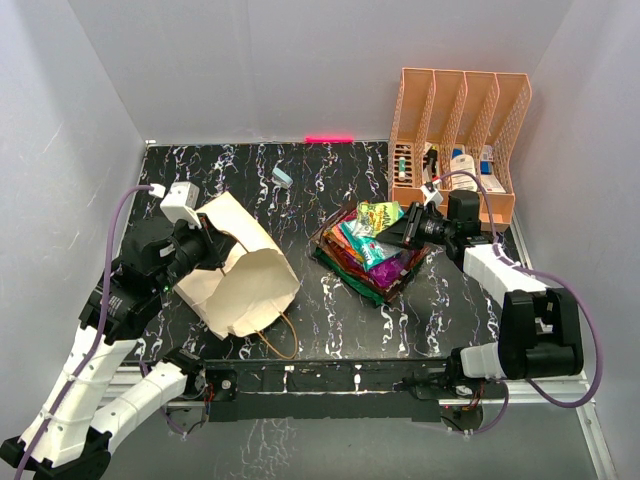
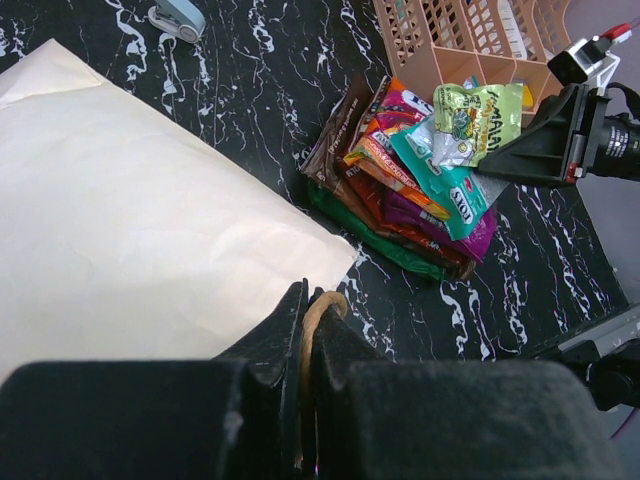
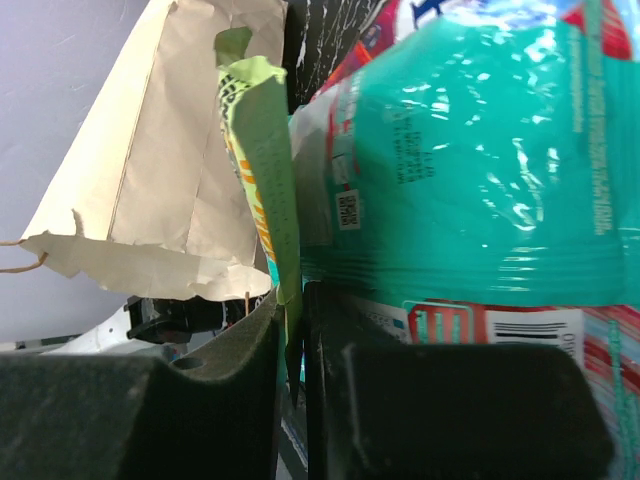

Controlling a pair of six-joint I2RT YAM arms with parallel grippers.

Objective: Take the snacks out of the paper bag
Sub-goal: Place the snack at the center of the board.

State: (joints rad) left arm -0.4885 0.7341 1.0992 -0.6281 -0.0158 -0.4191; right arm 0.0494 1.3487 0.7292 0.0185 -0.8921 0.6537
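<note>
The right pincer (image 1: 392, 231), clamped on the light green packet (image 1: 378, 214), holds it over the snack pile (image 1: 368, 265) (left pincer (image 2: 308, 302) grips the paper bag (image 1: 245, 282) by its cord handle (image 2: 311, 335)); next, I judge, release it there.

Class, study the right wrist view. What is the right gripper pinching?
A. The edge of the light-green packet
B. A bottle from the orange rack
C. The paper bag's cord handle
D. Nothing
A: the light-green packet has its edge clamped between the fingers of the right gripper, beside the teal packet.
</note>
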